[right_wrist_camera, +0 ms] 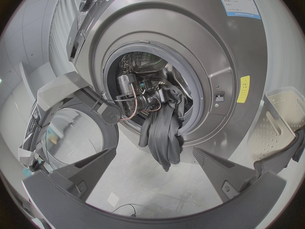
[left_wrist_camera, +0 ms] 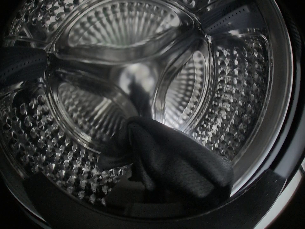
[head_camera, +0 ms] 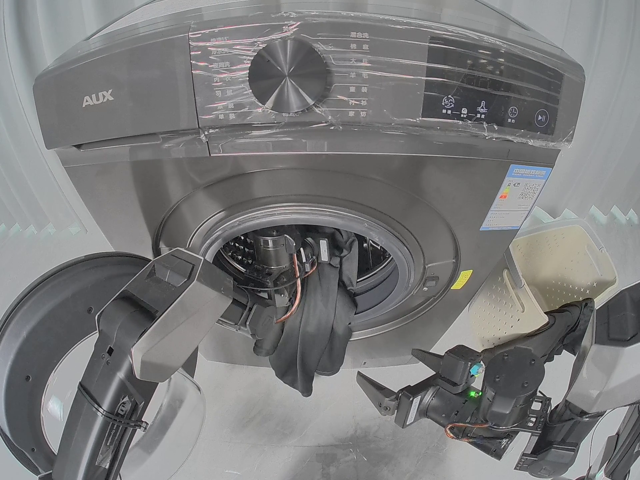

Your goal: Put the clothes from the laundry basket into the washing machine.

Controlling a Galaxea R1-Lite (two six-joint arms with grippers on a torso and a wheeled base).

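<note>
The grey washing machine (head_camera: 313, 188) stands with its round opening (right_wrist_camera: 152, 89) uncovered. My left gripper (head_camera: 325, 247) is inside the opening, shut on a dark garment (head_camera: 320, 315). Most of that garment hangs out over the lower rim toward the floor (right_wrist_camera: 163, 134). In the left wrist view its bunched end (left_wrist_camera: 178, 156) lies in front of the steel drum (left_wrist_camera: 127, 26). My right gripper (head_camera: 395, 378) is open and holds nothing, low in front of the machine, its fingers (right_wrist_camera: 95, 166) pointing at the opening. A cream laundry basket (head_camera: 567, 255) leans at the right with another dark garment (head_camera: 567, 321) over its rim.
The machine's round door (head_camera: 40, 341) is swung open at the left, close beside my left arm. Grey floor (right_wrist_camera: 143, 182) lies bare in front of the machine. The basket (right_wrist_camera: 281, 112) leans against the machine's right side.
</note>
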